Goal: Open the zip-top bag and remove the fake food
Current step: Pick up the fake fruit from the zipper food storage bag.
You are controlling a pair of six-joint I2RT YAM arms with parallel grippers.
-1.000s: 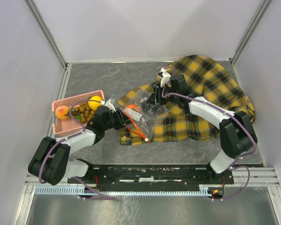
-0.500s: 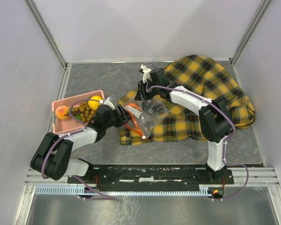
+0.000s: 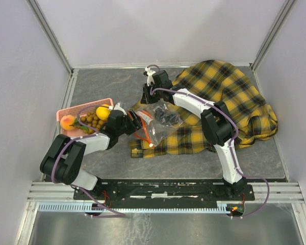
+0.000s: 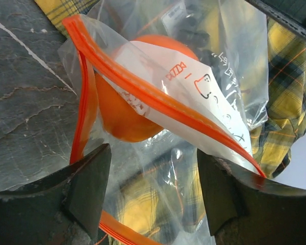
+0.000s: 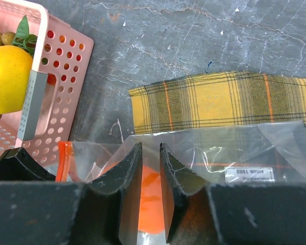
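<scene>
The zip-top bag (image 3: 160, 121) lies on the plaid cloth, its red-orange zip strip (image 4: 158, 102) parted at the left end. Inside it are fake food pieces: an orange round fruit (image 4: 127, 112) near the mouth and dark berries (image 3: 168, 117) further in. My left gripper (image 3: 134, 123) is open at the bag's mouth, and clear film lies between its jaws (image 4: 153, 194). My right gripper (image 3: 145, 98) hangs over the bag's far edge. Its jaws (image 5: 150, 148) stand a narrow gap apart, and the orange fruit shows between them through the plastic. The white label (image 5: 250, 173) is to their right.
A pink basket (image 3: 74, 137) at the left holds a yellow fruit (image 3: 103, 112), a peach (image 3: 67, 122) and a tan grape bunch (image 3: 91, 120), close beside my left arm. The yellow-black plaid cloth (image 3: 224, 102) covers the right half of the grey mat. Walls enclose the table.
My right arm has swung left from over the cloth to the bag's far left edge, its jaws narrowing. My left gripper's jaws have spread wider at the bag's mouth.
</scene>
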